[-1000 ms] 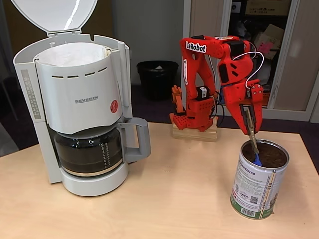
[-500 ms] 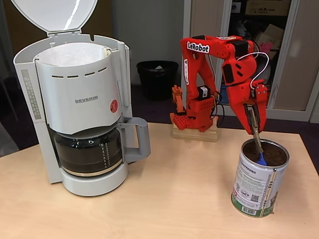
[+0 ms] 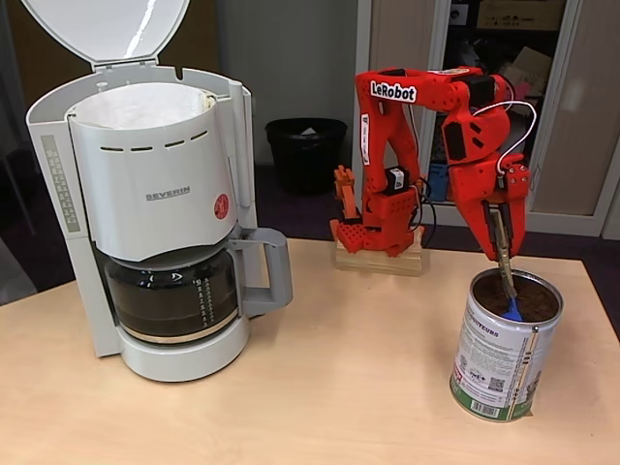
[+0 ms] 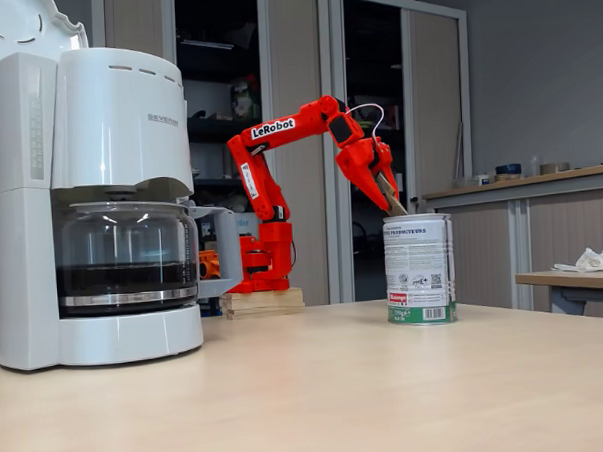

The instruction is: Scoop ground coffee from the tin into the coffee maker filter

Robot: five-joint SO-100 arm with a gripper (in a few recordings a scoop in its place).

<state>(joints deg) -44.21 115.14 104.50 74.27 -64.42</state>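
Standing on the left of the wooden table (image 3: 320, 387) is a big white coffee maker (image 3: 155, 194), and its lid (image 3: 105, 29) is sticking straight up. White filter paper (image 3: 140, 105) is showing in the open top, and the glass pot (image 3: 172, 291) underneath is holding some dark liquid (you can see it in both fixed views).

Sitting behind the table's middle is the red arm (image 3: 407, 145), with its base resting on a small wooden block (image 3: 378, 260). A black bin (image 3: 305, 150) is standing on the floor farther back.

Reaching over to the right, the arm is pointing its gripper (image 3: 502, 254) down at the tin (image 3: 504, 349). The gripper's fingers are pinching the handle of a spoon (image 3: 506, 286), and the spoon's blue tip is poking into the ground coffee (image 3: 528, 298). The brown coffee is filling the tin almost up to its shiny rim. The tin is standing upright near the right edge of the table, well apart from the coffee maker, and its white and green label is facing us.
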